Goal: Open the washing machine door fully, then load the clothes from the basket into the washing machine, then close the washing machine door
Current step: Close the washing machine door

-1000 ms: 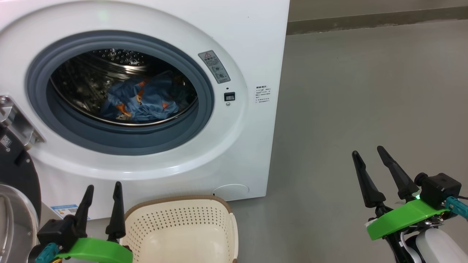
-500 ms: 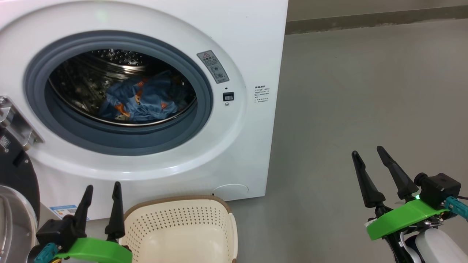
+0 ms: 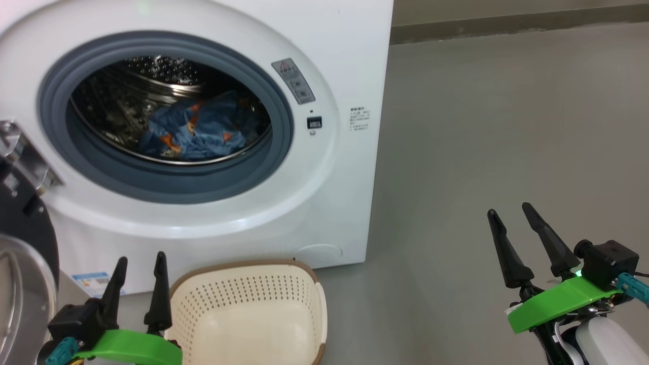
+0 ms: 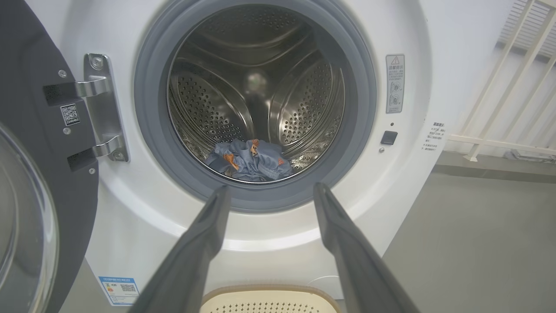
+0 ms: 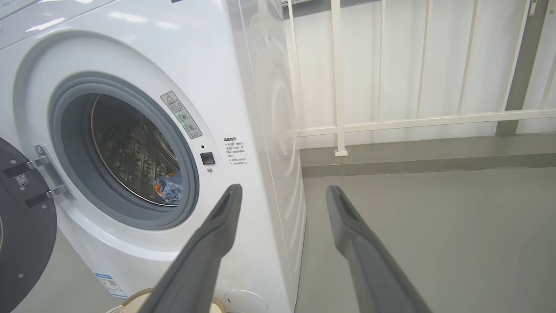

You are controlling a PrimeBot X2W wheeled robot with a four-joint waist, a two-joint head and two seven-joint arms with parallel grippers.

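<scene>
The washing machine door hangs open at the left edge of the washing machine, mostly cut off, so you can't see its free rim. Your left gripper, spread and empty, sits before the machine's lower left and is the nearer arm for closing. The basket below the machine's front looks bare, its floor cropped. The clothes lie inside the machine. Your right gripper, also spread and empty, hovers off the machine's right side.
</scene>
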